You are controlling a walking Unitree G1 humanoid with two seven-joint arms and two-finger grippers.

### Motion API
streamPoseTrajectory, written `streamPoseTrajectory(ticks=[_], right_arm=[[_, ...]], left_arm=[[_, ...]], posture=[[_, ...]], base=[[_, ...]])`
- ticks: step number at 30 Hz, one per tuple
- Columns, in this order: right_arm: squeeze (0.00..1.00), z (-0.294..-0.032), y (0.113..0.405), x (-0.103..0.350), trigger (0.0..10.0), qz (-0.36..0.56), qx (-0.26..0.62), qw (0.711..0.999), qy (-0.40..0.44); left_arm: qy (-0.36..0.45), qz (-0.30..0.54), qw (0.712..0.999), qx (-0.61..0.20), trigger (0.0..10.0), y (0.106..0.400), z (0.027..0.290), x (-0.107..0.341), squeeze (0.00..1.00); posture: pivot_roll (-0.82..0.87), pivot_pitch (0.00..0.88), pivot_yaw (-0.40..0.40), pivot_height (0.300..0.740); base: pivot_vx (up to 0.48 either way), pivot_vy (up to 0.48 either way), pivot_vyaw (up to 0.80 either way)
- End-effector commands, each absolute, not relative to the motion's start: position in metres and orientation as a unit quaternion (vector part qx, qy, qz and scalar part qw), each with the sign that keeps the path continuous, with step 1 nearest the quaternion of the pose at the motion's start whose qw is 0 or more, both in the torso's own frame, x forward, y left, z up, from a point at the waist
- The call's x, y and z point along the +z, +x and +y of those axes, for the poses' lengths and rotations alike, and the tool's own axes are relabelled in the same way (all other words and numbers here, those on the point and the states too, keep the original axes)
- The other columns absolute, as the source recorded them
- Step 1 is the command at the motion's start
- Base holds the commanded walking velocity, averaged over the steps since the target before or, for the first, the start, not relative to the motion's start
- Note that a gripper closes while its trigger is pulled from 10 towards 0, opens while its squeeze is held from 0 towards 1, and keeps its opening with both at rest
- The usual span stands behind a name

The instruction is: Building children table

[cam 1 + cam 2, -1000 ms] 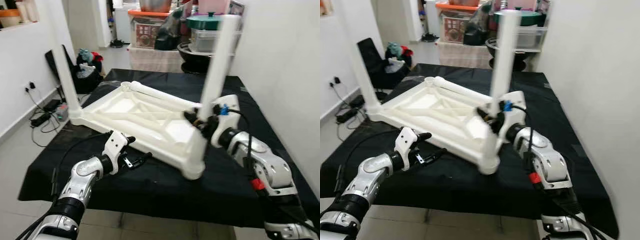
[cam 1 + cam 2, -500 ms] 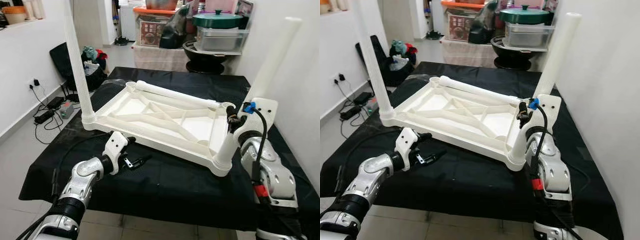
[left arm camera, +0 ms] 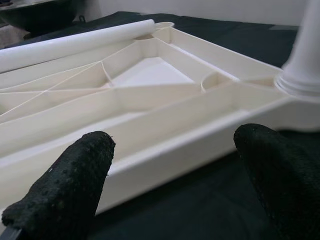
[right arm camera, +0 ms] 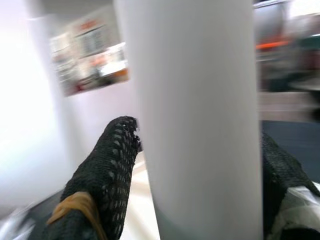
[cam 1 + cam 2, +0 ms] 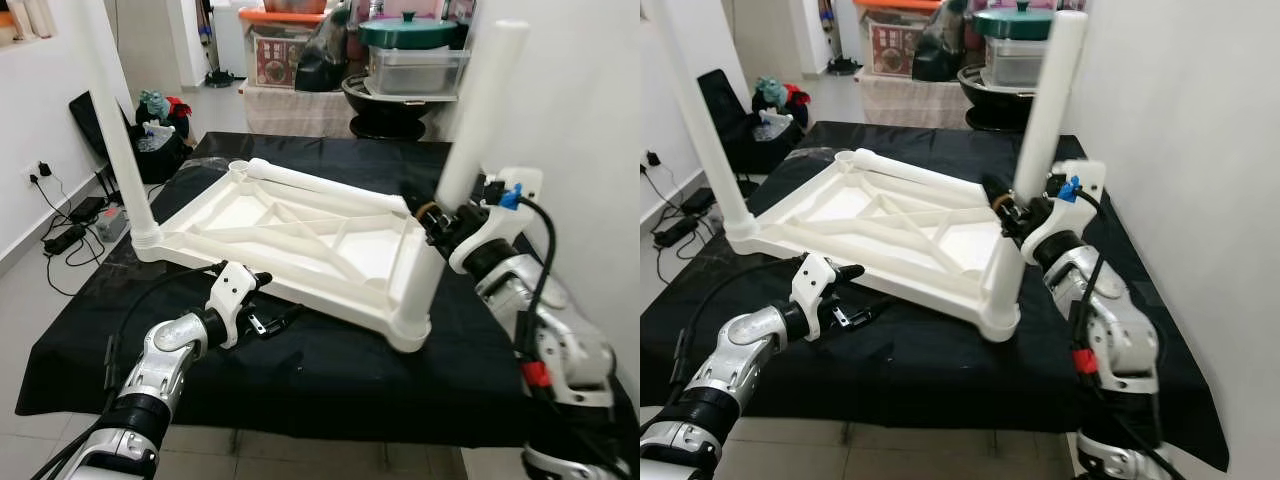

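- Compared with half a second ago, the near right leg (image 5: pixel 455 195) is seen standing closer to upright in its corner socket; a second ago it was also near upright, so it is being rocked, and the judgement is that it is being worked down into the socket rather than already seated.
- The white tabletop (image 5: pixel 300 240) is lying upside down on the black cloth (image 5: pixel 330 380), ribs facing up, in the middle of the scene, much as before.
- Another leg (image 5: pixel 115 130) is standing in the left corner, and a third leg (image 5: pixel 320 187) is lying along the far edge of the tabletop, not yet fitted.
- The right gripper (image 5: pixel 432 215) is closed around the near right leg, low on the tube; in the right wrist view a black finger (image 4: pixel 107 170) is pressed against each side of it.
- The left gripper (image 5: pixel 275 318) is held spread and empty just in front of the near edge of the tabletop, touching nothing, unchanged in place.
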State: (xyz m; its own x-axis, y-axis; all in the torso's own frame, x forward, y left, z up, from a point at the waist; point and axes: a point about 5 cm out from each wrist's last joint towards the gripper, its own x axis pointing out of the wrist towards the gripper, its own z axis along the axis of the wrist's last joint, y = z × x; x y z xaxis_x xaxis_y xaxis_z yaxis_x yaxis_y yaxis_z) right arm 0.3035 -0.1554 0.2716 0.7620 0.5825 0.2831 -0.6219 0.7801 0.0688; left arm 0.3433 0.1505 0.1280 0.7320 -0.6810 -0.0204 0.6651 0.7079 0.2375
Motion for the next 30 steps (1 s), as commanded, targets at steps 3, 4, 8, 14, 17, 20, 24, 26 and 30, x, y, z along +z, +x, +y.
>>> streamPoseTrajectory(ticks=[3,4,8,14,17,20,24,26,30], right_arm=[[0.00,-0.134,0.296,0.270,10.0,-0.113,0.416,0.901,0.049],[0.00,-0.134,0.300,0.266,7.3,-0.106,0.406,0.907,0.043],[0.00,-0.142,0.316,0.250,0.0,-0.075,0.341,0.937,0.015],[0.00,-0.166,0.333,0.232,0.0,-0.030,0.218,0.975,-0.004],[0.00,-0.177,0.338,0.225,0.0,-0.013,0.165,0.986,-0.014],[0.00,-0.221,0.343,0.215,0.0,0.010,-0.022,1.000,0.014],[0.00,-0.254,0.335,0.205,0.0,0.023,-0.161,0.985,0.060],[0.00,-0.256,0.327,0.195,0.0,0.031,-0.213,0.974,0.067],[0.00,-0.232,0.328,0.190,0.0,0.036,-0.166,0.983,0.075]], left_arm=[[0.120,-0.028,0.922,-0.366,10.0,0.342,0.153,0.126,0.00],[0.121,-0.029,0.922,-0.366,10.0,0.342,0.153,0.126,0.00],[0.122,-0.028,0.923,-0.365,10.0,0.342,0.153,0.125,0.00],[0.123,-0.026,0.923,-0.365,10.0,0.342,0.155,0.125,0.00],[0.124,-0.026,0.923,-0.365,10.0,0.342,0.155,0.125,0.00],[0.123,-0.028,0.922,-0.366,10.0,0.343,0.153,0.126,0.00],[0.123,-0.029,0.922,-0.365,10.0,0.343,0.153,0.126,0.00],[0.123,-0.030,0.923,-0.364,10.0,0.343,0.152,0.126,0.00],[0.122,-0.029,0.922,-0.367,10.0,0.343,0.151,0.126,0.00]], posture=[[0.04,0.000,-0.044,0.740],[0.04,0.000,-0.044,0.740],[0.05,0.000,-0.046,0.740],[0.04,0.000,-0.040,0.740],[0.04,0.000,-0.038,0.740],[0.04,0.000,-0.038,0.740],[0.03,0.000,-0.038,0.740],[0.03,0.000,-0.036,0.740],[0.03,0.000,-0.030,0.740]], base=[[0.000,0.000,0.00],[0.000,0.000,0.00],[0.000,0.000,0.00],[0.000,0.000,0.00],[0.000,0.000,0.00],[0.000,0.000,0.00],[0.000,0.000,0.00],[0.000,0.000,0.00],[0.000,0.000,0.00]])
